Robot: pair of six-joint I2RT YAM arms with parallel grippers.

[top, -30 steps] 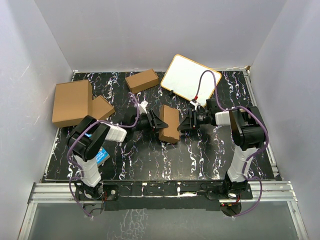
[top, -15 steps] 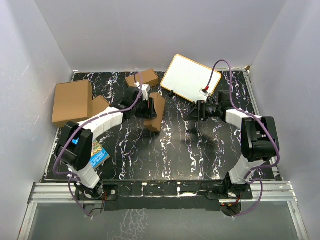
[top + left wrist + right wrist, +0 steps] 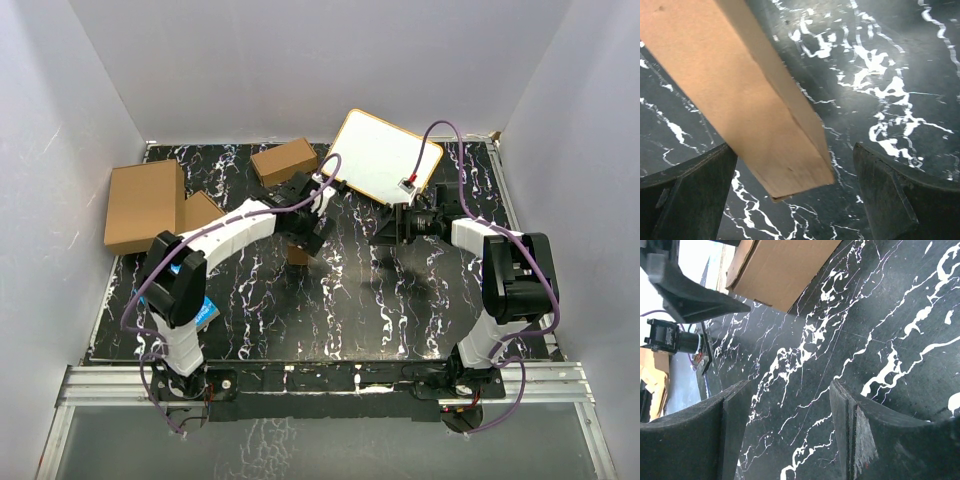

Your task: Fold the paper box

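The paper box (image 3: 740,85) is a plain brown cardboard piece slanting from the top left down between my left gripper's (image 3: 791,150) fingers. It lies against the left finger (image 3: 695,190) and well apart from the right finger (image 3: 895,200), so the jaws stand open. From above, my left gripper (image 3: 305,228) covers the box, and only a brown end (image 3: 298,256) shows. My right gripper (image 3: 384,228) is open and empty just right of it. In the right wrist view my right gripper (image 3: 790,385) frames bare table, with the box (image 3: 785,270) beyond it.
A white board with a wooden frame (image 3: 385,158) leans at the back centre. A closed brown box (image 3: 284,160) lies at the back. A bigger brown carton (image 3: 145,203) and a small cardboard piece (image 3: 205,212) lie at the left. A blue packet (image 3: 200,312) lies by the left arm.
My left arm stretched out and swung the box leftward from the table's middle, then turned over it. My right gripper let go of the box and drew back to the right.
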